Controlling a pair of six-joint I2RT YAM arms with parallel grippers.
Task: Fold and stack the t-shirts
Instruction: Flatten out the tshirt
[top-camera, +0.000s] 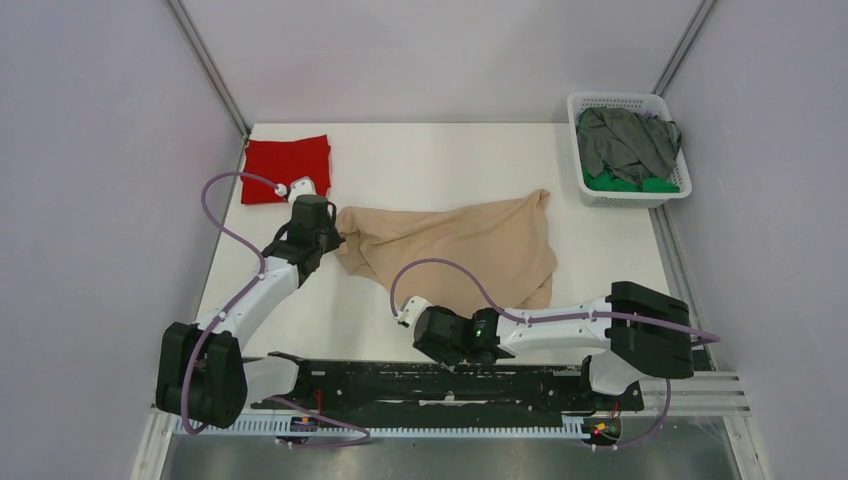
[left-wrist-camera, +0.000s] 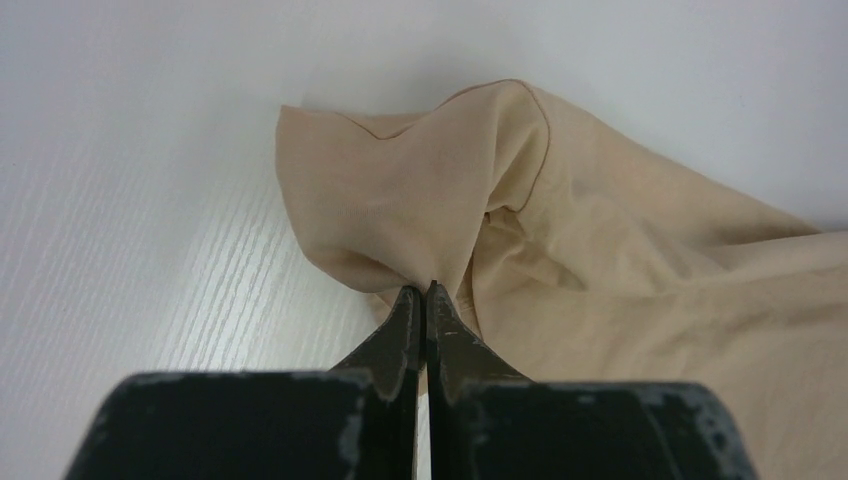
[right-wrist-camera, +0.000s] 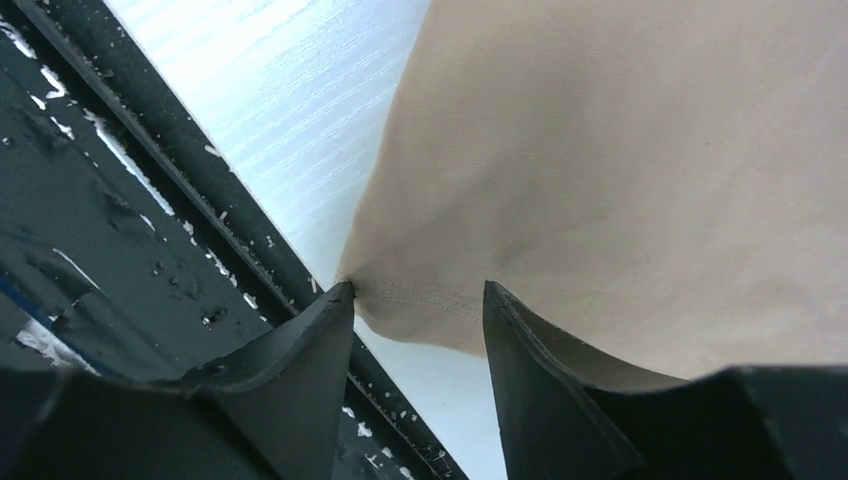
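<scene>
Beige shirt (top-camera: 470, 245): lying loose and rumpled on the table (top-camera: 430, 160), unfolded. Long axis is judged to run left-right in the top view, with the right end angled away from the arms. Neck is not seen, so which way the shirt points cannot be told. A curved seam is seen in the left wrist view just beyond the pinch, possibly a sleeve or armhole.

Left claw (left-wrist-camera: 424, 292): clenched on a fold at the shirt's left end. The cloth is gathered at the tips and the rest of the shirt runs ahead and to the right of this claw.

Right claw (right-wrist-camera: 418, 290): jaws are held apart with 1 stitched hem corner of the shirt lying between the tips. The left tip is touching the corner's edge and nothing is clamped yet. The body of the shirt spreads ahead and to the right of this claw. The black rail (right-wrist-camera: 150, 200) lies just to its left, close beside the corner.

Key relation: the hem corner is already inside the right claw's gap, so only closure appears to be required, not travel. The right claw is the nearer 1 to this corner. With 2 ends held, the shirt could be drawn out along its long axis for flattening.

Risk, as judged: the corner is at the very tips and a shallow bite could slip.

Red shirt (top-camera: 287, 168): folded, beyond the left claw. Basket (top-camera: 620, 98): well beyond and right of the right claw, with a grey shirt (top-camera: 628, 140) over a green shirt (top-camera: 625, 184).
</scene>
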